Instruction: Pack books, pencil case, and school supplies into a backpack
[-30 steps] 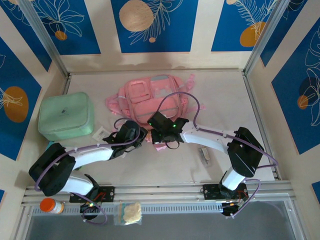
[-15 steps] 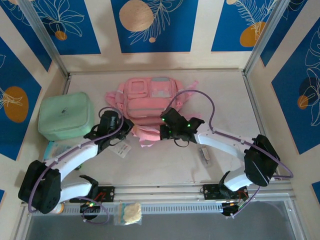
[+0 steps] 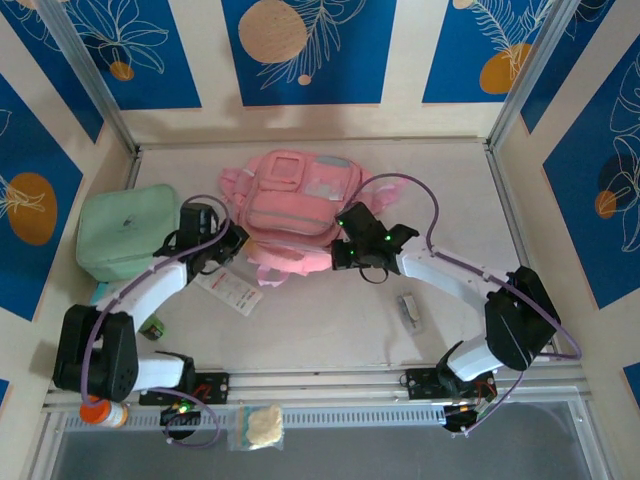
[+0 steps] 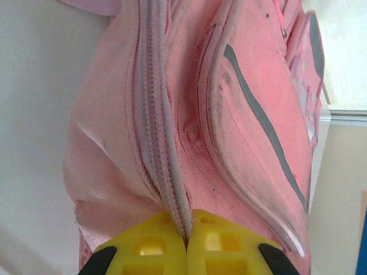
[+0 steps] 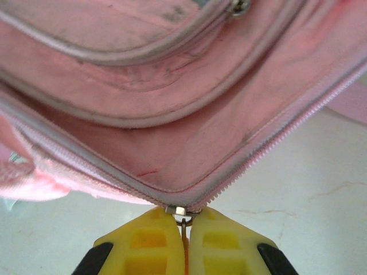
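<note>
Pinching the closed zip line of the pink backpack [image 4: 229, 143], the left end effector [image 4: 186, 243] was clenched, its yellow fingers [image 4: 149, 249] pressed together with the zipper tape running down into the seam between them. The bag's padded front pockets and grey piping stretched away from that grip towards the far wall. The right end effector [image 5: 184, 229] was likewise clamped tight, grasping the small metal zip pull [image 5: 180, 211] at a corner of the bag where the zipper bent round; pink fabric and a pocket seam rose directly beyond its fingertips.

From above, the backpack lay flat on the far middle of the bench [image 3: 330, 335], front side up, with the left arm at its left near corner and the right arm at its right near edge. A white printed packet [image 3: 232, 292] lay just beside the bag's near left corner. The small grey-white oblong item [image 3: 408, 308] sat on the bench on the near side of the right forearm, apart from the bag. A mint-green zip case [image 3: 130, 232] rested at the left, close to the left arm. Cream walls with blue leaf-patterned panels [image 3: 300, 50] enclosed the bench, and an orange-capped bottle [image 3: 100, 411] lay by the near rail
</note>
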Robot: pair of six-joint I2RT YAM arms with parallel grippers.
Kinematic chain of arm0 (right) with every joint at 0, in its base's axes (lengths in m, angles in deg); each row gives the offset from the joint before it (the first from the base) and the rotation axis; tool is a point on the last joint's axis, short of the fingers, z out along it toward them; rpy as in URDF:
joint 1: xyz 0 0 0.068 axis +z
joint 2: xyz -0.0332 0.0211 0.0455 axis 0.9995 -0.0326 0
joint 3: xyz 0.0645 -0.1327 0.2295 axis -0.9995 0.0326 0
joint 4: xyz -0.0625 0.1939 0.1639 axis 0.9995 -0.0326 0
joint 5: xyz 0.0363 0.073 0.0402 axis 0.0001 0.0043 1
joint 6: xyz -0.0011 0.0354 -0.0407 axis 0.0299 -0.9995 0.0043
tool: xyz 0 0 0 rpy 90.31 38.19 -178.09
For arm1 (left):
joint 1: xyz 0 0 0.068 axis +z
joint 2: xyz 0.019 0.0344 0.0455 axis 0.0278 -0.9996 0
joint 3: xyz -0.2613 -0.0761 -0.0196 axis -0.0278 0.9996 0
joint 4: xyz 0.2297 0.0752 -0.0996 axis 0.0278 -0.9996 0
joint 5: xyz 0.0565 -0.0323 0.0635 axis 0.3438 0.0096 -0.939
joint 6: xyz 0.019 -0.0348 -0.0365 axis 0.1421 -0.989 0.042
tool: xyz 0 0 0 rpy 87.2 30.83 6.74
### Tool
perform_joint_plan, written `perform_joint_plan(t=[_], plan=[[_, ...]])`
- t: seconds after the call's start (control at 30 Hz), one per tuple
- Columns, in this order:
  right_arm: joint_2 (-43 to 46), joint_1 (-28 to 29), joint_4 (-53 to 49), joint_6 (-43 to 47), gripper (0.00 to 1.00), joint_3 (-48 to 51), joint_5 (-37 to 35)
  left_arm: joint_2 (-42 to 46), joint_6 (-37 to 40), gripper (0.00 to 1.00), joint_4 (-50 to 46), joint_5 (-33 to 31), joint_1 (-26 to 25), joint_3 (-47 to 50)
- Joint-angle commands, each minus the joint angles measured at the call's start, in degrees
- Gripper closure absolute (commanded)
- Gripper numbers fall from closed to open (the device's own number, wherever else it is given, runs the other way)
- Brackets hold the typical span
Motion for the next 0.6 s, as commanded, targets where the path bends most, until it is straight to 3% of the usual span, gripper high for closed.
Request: perform_joint_plan(t=[0.0, 0.1, 0.17, 0.43, 0.5, 0.57], plan=[[-0.5, 3.4, -3.7, 1.3, 1.0, -2.2, 1.8, -3.8, 5.9, 1.0, 5.3, -4.1, 4.1, -5.0], [-2.8, 6.5, -4.3, -1.2, 1.0, -5.6, 0.7, -7.7, 9.7, 0.99, 4.6, -0.3, 5.3, -9.1], [-4.1, 6.3, -3.8, -2.3, 1.0, -6.3, 2.2, -8.3, 11.2, 0.81, 4.4, 2.8, 6.3, -10.0], [-5.4, 8.2, -1.7, -5.6, 1.0, -5.7, 0.9, 2.8, 12.4, 0.38, -3.4, 2.8, 6.6, -3.6], [-5.6, 8.8, -1.7, -6.1, 1.0, -5.9, 0.4, 5.2, 13.0, 0.35, -10.7, 1.8, 6.3, -4.6], [-5.6, 9.3, -1.9, -6.6, 1.0, -5.6, -0.5, 9.9, 8.4, 0.34, -8.0, 1.5, 3.9, 0.0]])
